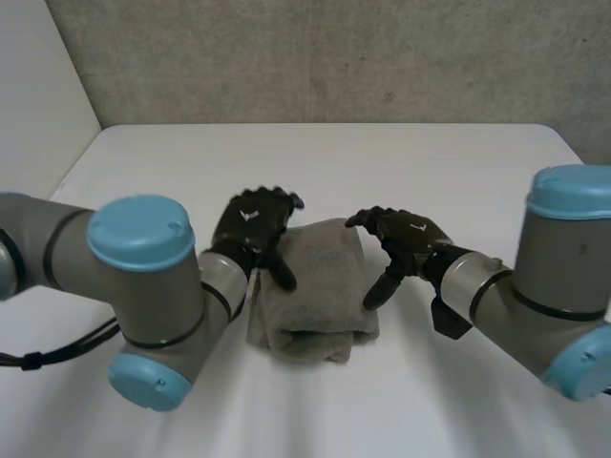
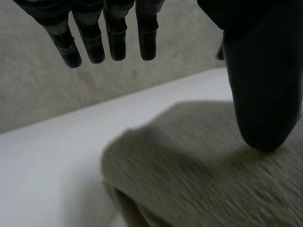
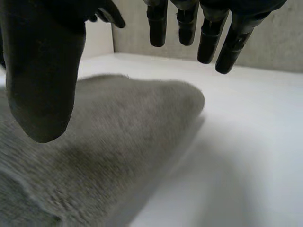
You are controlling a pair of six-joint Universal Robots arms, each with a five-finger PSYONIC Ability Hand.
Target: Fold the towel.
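looks like you're at the tail end of the fold. the towel is a compact grey bundle, several layers thick, lying mid-table between both hands.

left hand sits at the towel's left edge. its fingers are straight, a bit spread and holding nothing, and its thumb tip hovers over the top layer. right hand is at the right edge w/ fingers relaxed and apart. its thumb points down over the cloth, but can't tell if it touches. neither hand grips fabric.

next move, imo: either press the top w/ flat fingers to settle the layers, or lift both hands straight up & clear. mind the left thumb, since brushing the cloth with it could slide the top layer open. the end of the bundle nearest the robot shows a rolled lip and looks looser, so check it before calling this done.

re containers: the towel isn't in any bin or tray. it lies directly on the table.
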